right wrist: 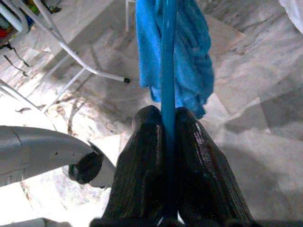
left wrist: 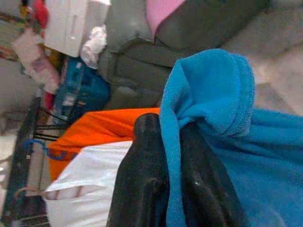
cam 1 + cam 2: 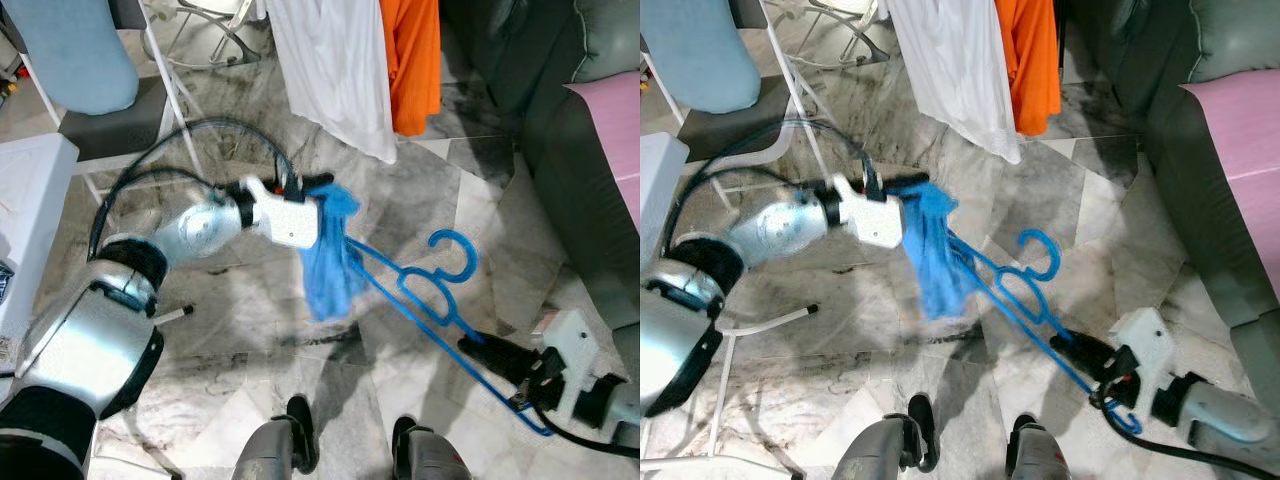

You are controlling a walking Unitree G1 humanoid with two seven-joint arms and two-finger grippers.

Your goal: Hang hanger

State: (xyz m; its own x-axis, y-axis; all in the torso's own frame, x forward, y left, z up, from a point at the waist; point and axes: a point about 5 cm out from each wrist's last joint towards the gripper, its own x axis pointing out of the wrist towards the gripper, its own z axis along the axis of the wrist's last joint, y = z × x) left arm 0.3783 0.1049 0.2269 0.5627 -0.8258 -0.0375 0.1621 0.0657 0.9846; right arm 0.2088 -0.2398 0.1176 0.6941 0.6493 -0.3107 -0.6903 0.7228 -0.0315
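Blue cloth [image 3: 328, 262] hides the blue hanger [image 3: 440, 290] end and left gripper [image 3: 322, 185] tips.

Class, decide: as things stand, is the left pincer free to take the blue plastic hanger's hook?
Probably not: the left pincer is shut on the blue towel; the blue plastic hanger's hook itself hangs unobstructed.

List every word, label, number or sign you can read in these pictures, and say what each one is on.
None can be read. The blue hanger, the blue cloth, the white garment and the orange garment carry no print. The clutter beside the sofa in the left wrist view is too blurred to read.
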